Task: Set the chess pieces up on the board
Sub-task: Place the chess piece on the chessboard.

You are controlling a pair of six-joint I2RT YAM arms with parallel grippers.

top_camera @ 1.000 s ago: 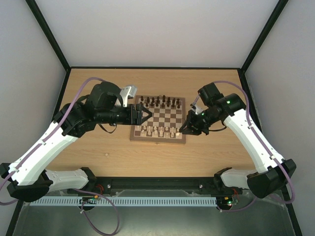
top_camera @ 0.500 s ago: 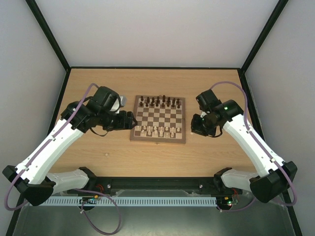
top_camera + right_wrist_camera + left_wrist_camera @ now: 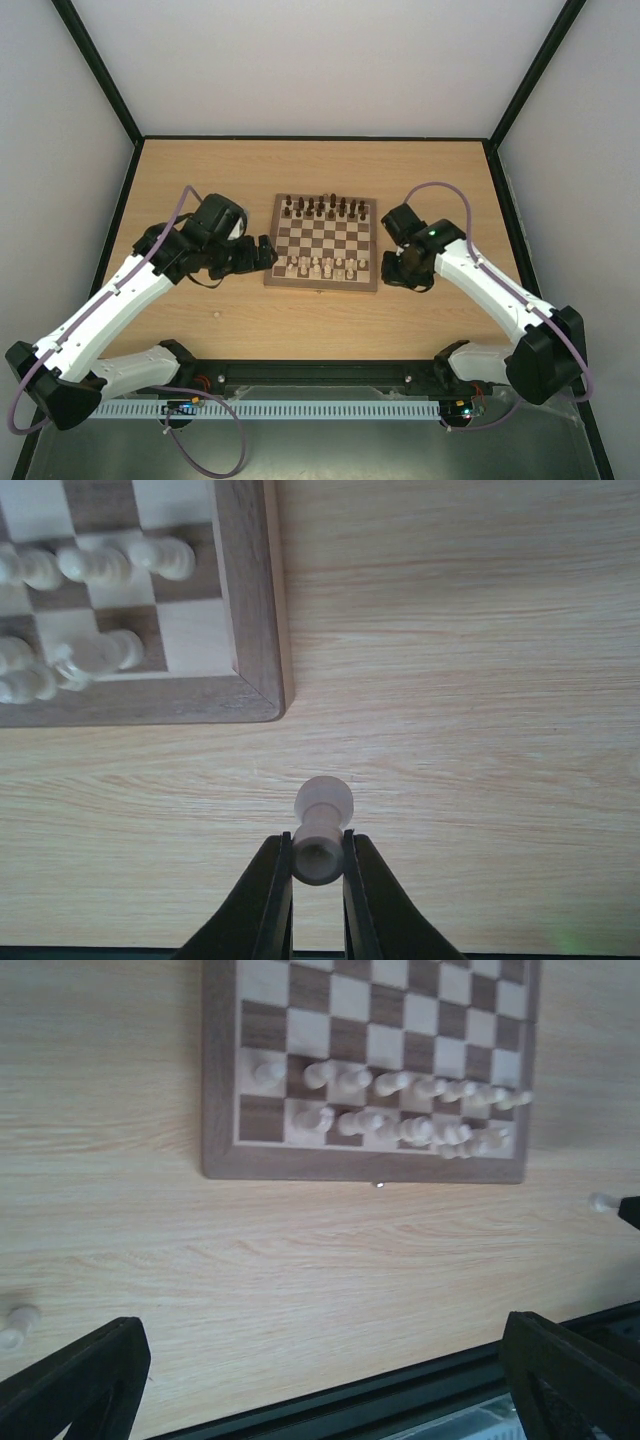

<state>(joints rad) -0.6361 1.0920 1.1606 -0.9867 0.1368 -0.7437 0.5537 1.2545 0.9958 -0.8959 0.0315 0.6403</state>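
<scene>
The board (image 3: 322, 243) lies mid-table. Dark brown chess pieces (image 3: 325, 208) fill its far rows and pale ones (image 3: 318, 266) its near rows. My right gripper (image 3: 398, 272) is off the board's near right corner, shut on a pale pawn (image 3: 321, 832) held low over the bare table. The board corner (image 3: 250, 695) lies up and left of it. My left gripper (image 3: 262, 255) is off the board's left edge, open and empty, its fingers (image 3: 75, 1380) wide apart. A loose pale piece (image 3: 14, 1325) lies on the table.
The loose pale piece also shows as a small dot on the tabletop in the top view (image 3: 213, 314). In the left wrist view another pale piece (image 3: 600, 1201) shows at the right edge beside a black part. The black table rail (image 3: 400, 1395) runs along the near edge.
Both arms have drawn back from the board. The left gripper moved left off the board's left edge. The right gripper moved right and nearer, off the near right corner.
</scene>
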